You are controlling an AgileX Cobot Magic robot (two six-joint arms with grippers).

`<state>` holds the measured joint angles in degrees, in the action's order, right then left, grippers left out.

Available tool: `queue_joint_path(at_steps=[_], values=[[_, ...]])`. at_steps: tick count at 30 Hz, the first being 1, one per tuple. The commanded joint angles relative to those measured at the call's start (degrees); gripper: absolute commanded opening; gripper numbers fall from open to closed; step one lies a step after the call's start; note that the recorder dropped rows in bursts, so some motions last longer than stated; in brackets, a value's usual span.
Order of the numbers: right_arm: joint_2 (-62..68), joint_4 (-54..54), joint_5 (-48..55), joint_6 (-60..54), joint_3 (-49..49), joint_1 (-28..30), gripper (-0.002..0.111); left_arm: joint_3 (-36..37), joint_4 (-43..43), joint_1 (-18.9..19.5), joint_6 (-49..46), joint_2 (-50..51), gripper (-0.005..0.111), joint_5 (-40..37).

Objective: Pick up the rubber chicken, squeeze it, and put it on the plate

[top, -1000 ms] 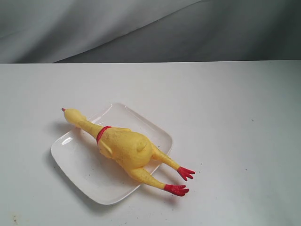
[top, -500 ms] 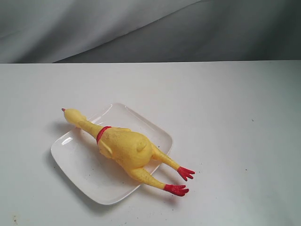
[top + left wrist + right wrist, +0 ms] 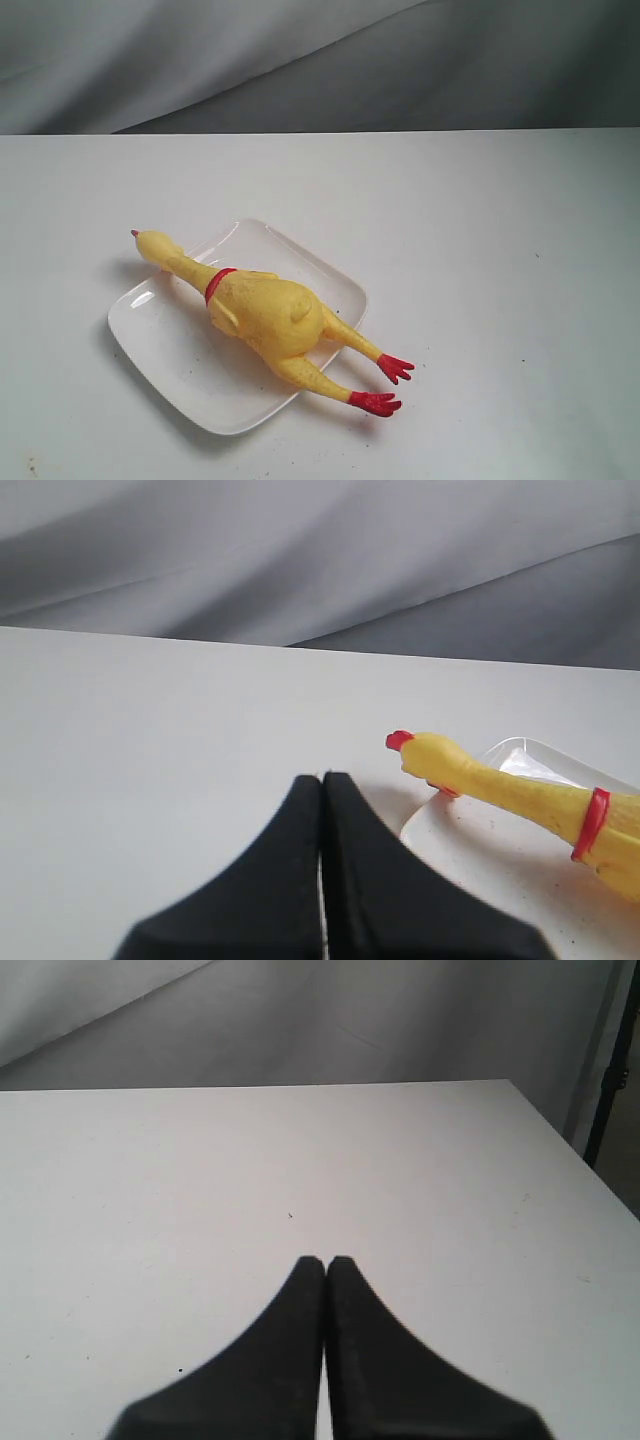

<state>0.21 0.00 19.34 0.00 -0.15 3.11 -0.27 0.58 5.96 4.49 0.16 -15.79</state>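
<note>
Locate the chicken in the lower left of the exterior frame. It lies lengthwise across the plate, with its plump body over the plate's middle. Its head reaches past the upper-left rim. Both red feet extend past the lower-right rim, over the bench.

Check both wrist views. The jaws of the left gripper are pressed together and hold nothing; the chicken's head and the plate rim appear just to their right in that frame. The jaws of the right gripper are likewise pressed together and empty, with only bare bench ahead of them.

Judge the placement step as met. The pictures do not show whether the squeeze is done.

Expect the chicken to be light, soft and hollow, so it should give under pressure. If you regrasp it, take hold across the plump body, between the red neck band and the legs. The thin neck and legs will likely bend and droop. The glossy plate may slide if pushed.
</note>
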Motion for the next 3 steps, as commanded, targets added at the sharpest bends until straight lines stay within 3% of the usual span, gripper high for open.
queue_joint_path(at_steps=[1, 3], values=[[-0.2, -0.4, -0.2, 0.4, 0.2, 0.3, 0.0, 0.3, 0.4, 0.1, -0.2, -0.2, 0.0, -0.1], [-0.2, -0.4, -0.2, 0.5, 0.2, 0.3, 0.0, 0.3, 0.4, 0.1, -0.2, -0.2, 0.0, -0.1]])
